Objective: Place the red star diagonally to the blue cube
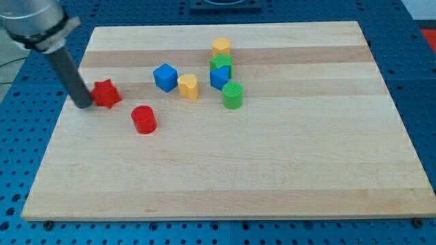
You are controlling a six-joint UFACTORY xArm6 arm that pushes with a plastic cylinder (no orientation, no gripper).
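Observation:
The red star (107, 93) lies near the left edge of the wooden board (225, 177). My tip (83, 104) stands right against the star's left side, touching it or nearly so. The blue cube (165, 77) sits to the right of the star and slightly higher in the view, with a gap between them.
A red cylinder (144, 119) lies below and right of the star. A yellow heart-like block (189, 86) sits right of the blue cube. Further right stand a yellow block (221, 47), a green block (221, 64), a blue block (219, 77) and a green cylinder (232, 95).

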